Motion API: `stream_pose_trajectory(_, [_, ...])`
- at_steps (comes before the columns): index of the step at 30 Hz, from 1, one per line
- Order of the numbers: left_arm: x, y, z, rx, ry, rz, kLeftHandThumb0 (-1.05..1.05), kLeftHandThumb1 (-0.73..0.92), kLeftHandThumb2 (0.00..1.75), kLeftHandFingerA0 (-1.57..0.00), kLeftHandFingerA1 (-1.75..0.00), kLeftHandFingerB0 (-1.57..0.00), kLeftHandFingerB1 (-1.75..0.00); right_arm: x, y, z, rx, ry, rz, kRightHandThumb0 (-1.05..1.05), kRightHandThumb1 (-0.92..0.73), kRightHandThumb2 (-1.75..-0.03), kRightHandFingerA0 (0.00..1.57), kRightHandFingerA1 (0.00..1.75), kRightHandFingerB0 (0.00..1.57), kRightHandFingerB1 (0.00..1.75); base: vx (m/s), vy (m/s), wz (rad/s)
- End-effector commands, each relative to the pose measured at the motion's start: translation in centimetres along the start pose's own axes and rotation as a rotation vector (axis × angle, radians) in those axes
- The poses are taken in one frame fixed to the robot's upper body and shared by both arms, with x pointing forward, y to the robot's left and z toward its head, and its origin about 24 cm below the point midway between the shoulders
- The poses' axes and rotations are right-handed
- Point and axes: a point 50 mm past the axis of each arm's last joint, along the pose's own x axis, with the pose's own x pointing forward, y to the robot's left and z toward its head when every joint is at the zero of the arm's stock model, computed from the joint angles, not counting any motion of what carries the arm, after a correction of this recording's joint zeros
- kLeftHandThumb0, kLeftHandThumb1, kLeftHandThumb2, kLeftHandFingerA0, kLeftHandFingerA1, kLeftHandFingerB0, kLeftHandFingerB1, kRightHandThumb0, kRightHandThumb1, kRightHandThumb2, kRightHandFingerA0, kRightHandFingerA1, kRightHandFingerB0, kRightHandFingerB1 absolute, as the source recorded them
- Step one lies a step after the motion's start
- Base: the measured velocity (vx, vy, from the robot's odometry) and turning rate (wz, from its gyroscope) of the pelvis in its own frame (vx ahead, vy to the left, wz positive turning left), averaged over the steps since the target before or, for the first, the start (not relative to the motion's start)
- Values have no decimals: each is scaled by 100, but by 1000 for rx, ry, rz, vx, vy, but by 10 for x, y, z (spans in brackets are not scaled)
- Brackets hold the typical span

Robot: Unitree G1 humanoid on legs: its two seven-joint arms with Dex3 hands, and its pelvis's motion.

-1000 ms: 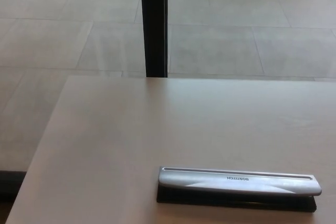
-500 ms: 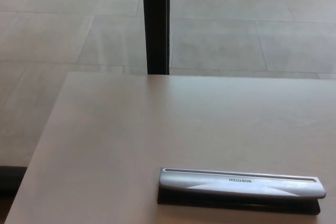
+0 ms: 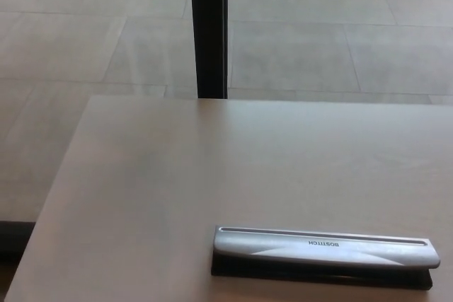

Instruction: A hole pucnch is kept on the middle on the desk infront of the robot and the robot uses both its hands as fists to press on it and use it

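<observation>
Head view: the hole punch (image 3: 322, 254) lies at the desk's (image 3: 156, 196) near edge, right of centre, its long axis running left to right. Neither hand shows, so their state can't be told; the right arm is probably nearer

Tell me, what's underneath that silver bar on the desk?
Under the silver lever of the hole punch sits its black base, resting on the desk. Whether any paper lies inside is hidden.
</observation>
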Motion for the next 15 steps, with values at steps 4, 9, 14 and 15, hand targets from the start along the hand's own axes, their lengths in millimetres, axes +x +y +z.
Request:
stream_pose_trajectory(4, [-70,-141,35,-348,35,-579,-8,61,118,-86,-175,-71,-134,-89,116,8,372,211,516,-25,-69,-111,102,175,68,150,0,0,0])
stream_pose_trajectory(9, [-90,-160,23,-388,144,-590,-13,62,115,-87,-175,-72,-143,-115,131,-7,345,312,640,-24,-65,-116,101,175,67,155,0,0,0])
stream_pose_trajectory(14, [-106,-173,16,-469,260,-546,-15,72,104,-85,-175,-61,-154,-132,140,-18,359,391,710,-28,-64,-109,104,175,78,143,0,0,0])
stream_pose_trajectory(15, [-107,-175,15,-472,267,-546,-16,72,103,-85,-175,-60,-155,-134,141,-18,360,401,717,-27,-64,-109,103,175,77,145,0,0,0])
